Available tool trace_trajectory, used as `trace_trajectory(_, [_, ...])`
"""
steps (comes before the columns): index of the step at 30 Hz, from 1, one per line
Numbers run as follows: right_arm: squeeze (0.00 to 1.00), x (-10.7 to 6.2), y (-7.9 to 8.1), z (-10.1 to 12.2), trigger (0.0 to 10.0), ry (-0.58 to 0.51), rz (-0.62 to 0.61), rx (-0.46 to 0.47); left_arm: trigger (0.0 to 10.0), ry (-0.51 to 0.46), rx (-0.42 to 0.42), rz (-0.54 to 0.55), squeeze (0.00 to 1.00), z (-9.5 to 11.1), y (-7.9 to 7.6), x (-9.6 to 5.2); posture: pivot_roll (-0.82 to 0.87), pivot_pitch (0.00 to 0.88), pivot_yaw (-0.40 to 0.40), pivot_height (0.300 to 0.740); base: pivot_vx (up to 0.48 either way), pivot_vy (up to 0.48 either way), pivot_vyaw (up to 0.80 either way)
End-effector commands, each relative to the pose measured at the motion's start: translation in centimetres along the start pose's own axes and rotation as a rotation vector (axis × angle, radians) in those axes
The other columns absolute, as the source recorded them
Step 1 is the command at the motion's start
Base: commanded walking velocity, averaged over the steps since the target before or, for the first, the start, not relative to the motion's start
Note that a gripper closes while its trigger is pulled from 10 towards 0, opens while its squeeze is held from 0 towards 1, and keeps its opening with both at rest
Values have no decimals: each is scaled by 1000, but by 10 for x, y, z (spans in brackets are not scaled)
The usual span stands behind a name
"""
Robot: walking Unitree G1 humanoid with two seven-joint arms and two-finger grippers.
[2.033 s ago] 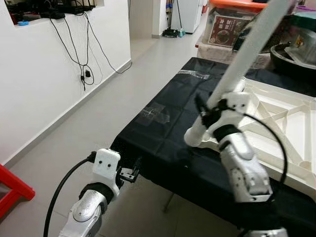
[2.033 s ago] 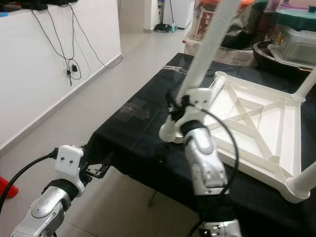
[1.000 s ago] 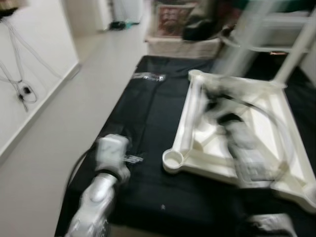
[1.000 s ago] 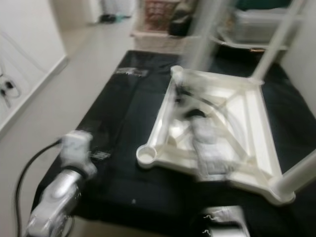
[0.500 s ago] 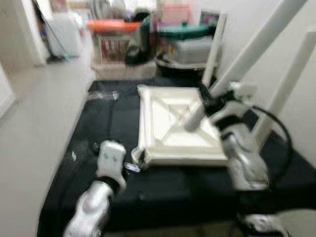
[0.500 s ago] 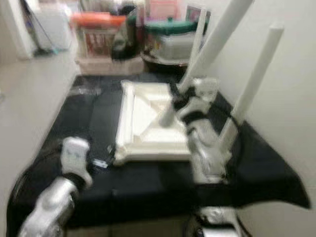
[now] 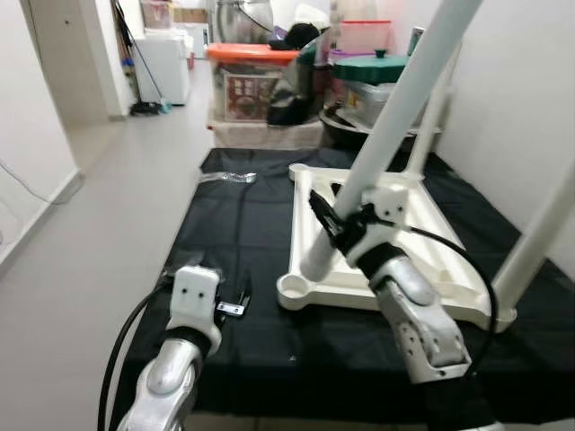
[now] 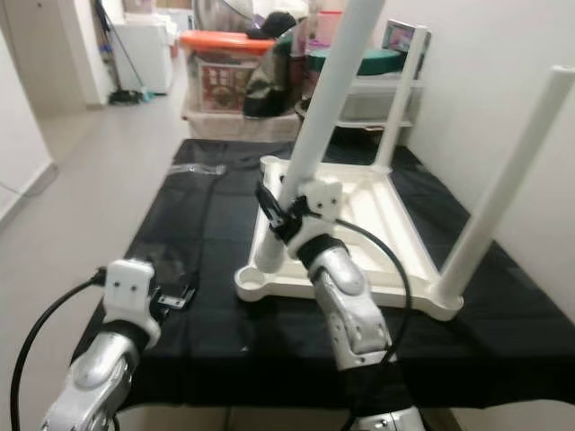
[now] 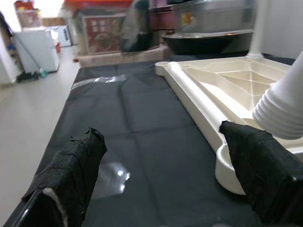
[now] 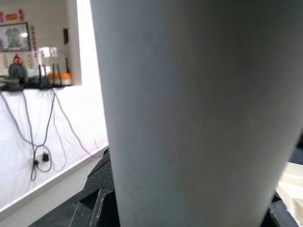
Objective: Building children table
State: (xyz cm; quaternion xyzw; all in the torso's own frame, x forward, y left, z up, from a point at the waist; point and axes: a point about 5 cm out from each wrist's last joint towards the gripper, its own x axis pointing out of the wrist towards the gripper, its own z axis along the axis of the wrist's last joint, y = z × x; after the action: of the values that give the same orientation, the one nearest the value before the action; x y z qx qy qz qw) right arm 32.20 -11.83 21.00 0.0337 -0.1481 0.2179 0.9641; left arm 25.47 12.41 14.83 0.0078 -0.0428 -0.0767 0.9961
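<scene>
Left eye view: the white plastic tabletop (image 7: 404,235) is seen lying upside down on the black-covered bench (image 7: 243,224), with two legs already standing at its right-hand corners. A third white table leg (image 7: 395,108) is held clamped in the right hand (image 7: 346,224), tilted, its lower end just above the frame and slightly inboard of the empty near-left corner socket (image 7: 295,289). The left hand (image 7: 235,305) is held low over the bench, just left of that socket, nothing gripped. Right eye view: the same leg (image 8: 325,99) is noted leaning back toward the robot; judged, it should be brought upright over the socket (image 8: 252,280) before being pressed down. Left wrist view: the left hand's fingers (image 9: 71,165) are recorded spread wide, the ribbed leg end (image 9: 284,111) hanging just above the socket (image 9: 228,166); the thread is best started square, not forced. Right wrist view: the leg's shaft (image 10: 199,109) is seen close against the camera, the hand closed round it.
</scene>
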Motion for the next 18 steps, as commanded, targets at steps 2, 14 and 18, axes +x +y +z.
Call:
trace_trajectory(2, [0,0,6,2,10000,-9,21,-5,10000,10,9,10,0,-2,0,-1,67,0,-57,740,0,0,800])
trace_trajectory(14, [0,3,4,6,10000,-21,-13,28,10000,3,5,16,0,0,-1,-2,66,0,-61,740,0,0,442])
trace_trajectory(18, [0,3,4,6,10000,-22,-14,29,10000,2,18,16,0,1,0,-1,66,0,-58,740,0,0,0])
